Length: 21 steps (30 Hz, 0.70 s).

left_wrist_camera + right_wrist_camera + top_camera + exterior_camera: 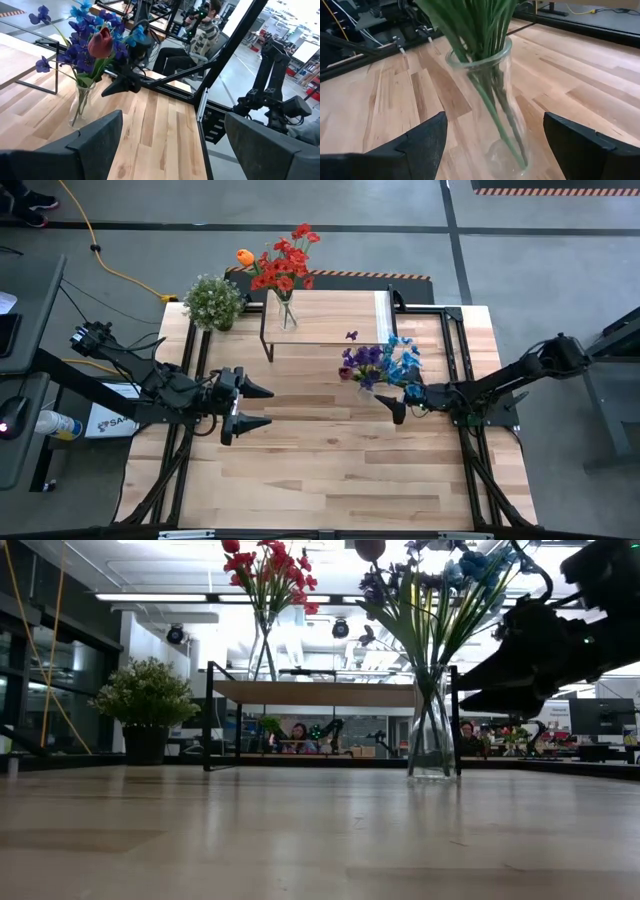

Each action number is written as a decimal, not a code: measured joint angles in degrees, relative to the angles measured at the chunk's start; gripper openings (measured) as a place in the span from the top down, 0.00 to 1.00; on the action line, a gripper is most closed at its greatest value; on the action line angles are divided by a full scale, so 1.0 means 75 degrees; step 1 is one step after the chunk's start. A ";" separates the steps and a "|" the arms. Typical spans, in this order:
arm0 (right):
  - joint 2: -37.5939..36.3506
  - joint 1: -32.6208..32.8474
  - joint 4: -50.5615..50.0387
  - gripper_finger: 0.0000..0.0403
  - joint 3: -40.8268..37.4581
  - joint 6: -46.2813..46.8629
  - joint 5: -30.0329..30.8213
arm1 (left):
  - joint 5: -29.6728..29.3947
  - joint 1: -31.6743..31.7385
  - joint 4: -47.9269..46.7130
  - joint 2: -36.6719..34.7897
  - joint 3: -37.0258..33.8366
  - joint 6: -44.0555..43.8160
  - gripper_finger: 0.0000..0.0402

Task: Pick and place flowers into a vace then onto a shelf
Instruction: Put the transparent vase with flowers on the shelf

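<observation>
Overhead, blue and purple flowers [385, 363] hide the clear glass vase [492, 110]; right gripper [398, 408] fingers spread open, framing it; left gripper [262, 407] fingers released.

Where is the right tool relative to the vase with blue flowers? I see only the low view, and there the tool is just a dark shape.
Observer: In the right wrist view, the vase stands between the two fingers of the open right tool and is not yet gripped.
Operator: And where is the left tool?
Observer: The high view shows the left tool open over the bare table, well apart from that vase.
</observation>
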 joint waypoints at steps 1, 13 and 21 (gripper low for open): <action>-0.0001 0.0118 -0.0045 0.21 0.0000 0.0041 0.0142 | 0.0000 0.0000 0.0000 0.0000 0.0000 0.0000 0.05; 0.0000 0.1250 -0.0282 0.21 -0.0003 0.0737 0.1466 | -0.0003 0.0000 0.0001 0.0000 0.0000 -0.0008 0.05; 0.0000 0.2392 -0.0171 0.21 -0.0003 0.1008 0.1752 | -0.0003 0.0000 0.0004 0.0000 0.0000 -0.0041 0.05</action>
